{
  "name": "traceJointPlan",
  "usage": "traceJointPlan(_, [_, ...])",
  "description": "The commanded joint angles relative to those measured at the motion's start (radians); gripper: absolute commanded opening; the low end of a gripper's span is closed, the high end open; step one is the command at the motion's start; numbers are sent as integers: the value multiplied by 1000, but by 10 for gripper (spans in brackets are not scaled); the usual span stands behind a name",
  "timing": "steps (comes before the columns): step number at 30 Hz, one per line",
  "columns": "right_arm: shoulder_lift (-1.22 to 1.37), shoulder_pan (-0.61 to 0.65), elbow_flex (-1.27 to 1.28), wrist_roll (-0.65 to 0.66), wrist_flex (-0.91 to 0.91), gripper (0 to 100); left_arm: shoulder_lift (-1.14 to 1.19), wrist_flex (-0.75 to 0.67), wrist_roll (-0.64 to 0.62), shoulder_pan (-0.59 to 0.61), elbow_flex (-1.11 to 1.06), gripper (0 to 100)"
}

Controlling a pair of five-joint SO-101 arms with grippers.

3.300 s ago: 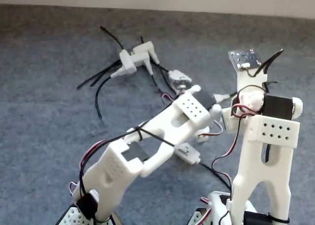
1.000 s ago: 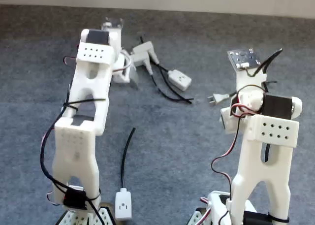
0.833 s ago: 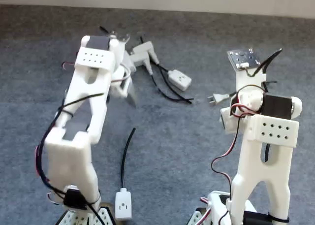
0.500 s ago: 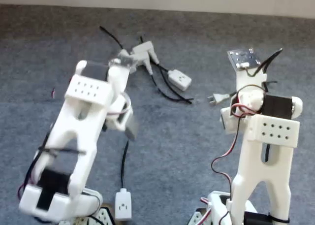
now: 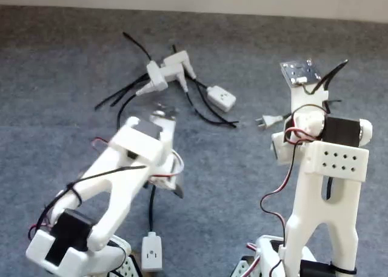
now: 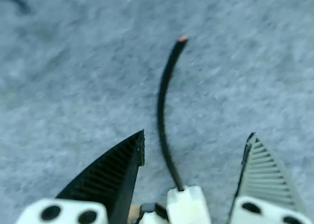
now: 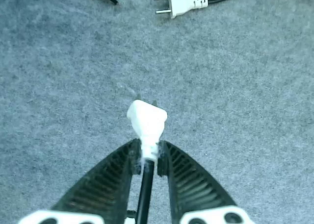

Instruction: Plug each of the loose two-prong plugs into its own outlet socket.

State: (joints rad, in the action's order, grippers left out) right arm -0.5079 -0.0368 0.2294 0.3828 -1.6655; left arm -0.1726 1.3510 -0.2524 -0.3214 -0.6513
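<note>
Your right gripper pinches the plug at its neck; it looks light and stiff | your left gripper is spread, socket between its jaws | grab the socket's hard body, not the floppy cord

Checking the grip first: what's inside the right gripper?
A white two-prong plug, pinched at its cord end by the right gripper; its black cord runs back between the jaws. Its body covers most of the prongs.
</note>
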Motion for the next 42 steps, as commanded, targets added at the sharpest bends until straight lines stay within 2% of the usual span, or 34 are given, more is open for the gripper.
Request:
traceJointPlan(1, [5,-4,-33,11,13,36,39,-129,-83,-50,-16,319])
traceJointPlan(5, [5,-4,-33,11,13,36,102,-161,-115,-48,-16,313])
traceJointPlan(12, [5,-4,-33,11,13,36,177,-241,-77,-50,-13,141])
traceJointPlan(16, [5,-4,-33,11,13,36,179,-245,12,-48,-10,78])
traceJointPlan(21, [5,-4,-33,11,13,36,173,-252,20,-48,-7,8])
traceJointPlan(26, [5,-4,-33,11,13,36,173,-253,26,4,-1,6])
traceJointPlan(29, [5,-4,-33,11,13,36,173,-252,98,64,47,6])
traceJointPlan(34, [7,-4,-33,11,13,36,174,-253,175,127,186,6])
traceJointPlan(42, [7,-4,-33,11,13,36,174,-247,245,134,441,6])
